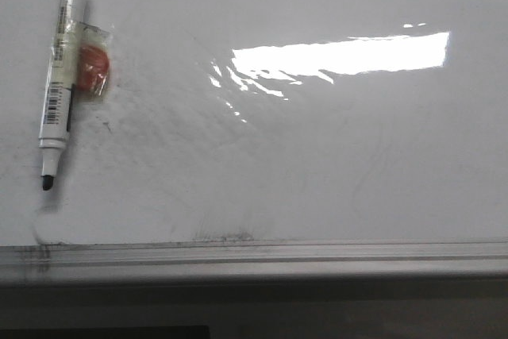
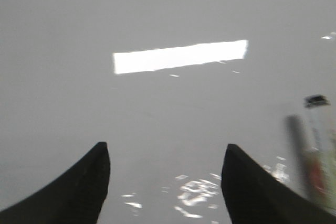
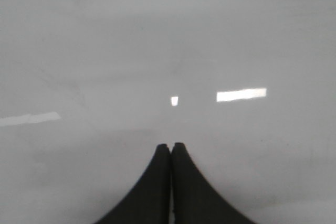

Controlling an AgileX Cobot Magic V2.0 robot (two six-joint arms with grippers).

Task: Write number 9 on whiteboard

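The whiteboard (image 1: 317,164) fills the front view, glossy white with faint grey smudges. No number 9 shows on it. A white marker (image 1: 62,69) with a black tip lies at the board's far left, uncapped, with an orange piece taped to its side. It shows blurred in the left wrist view (image 2: 315,150). My left gripper (image 2: 165,153) is open and empty over the bare board (image 2: 168,108), the marker off to one side. My right gripper (image 3: 171,145) is shut and empty over bare board (image 3: 168,51). Neither gripper shows in the front view.
A grey metal rail (image 1: 262,256) runs along the board's near edge. A bright light reflection (image 1: 341,55) lies on the board's upper middle. Dark smudges sit near the rail at the left and middle.
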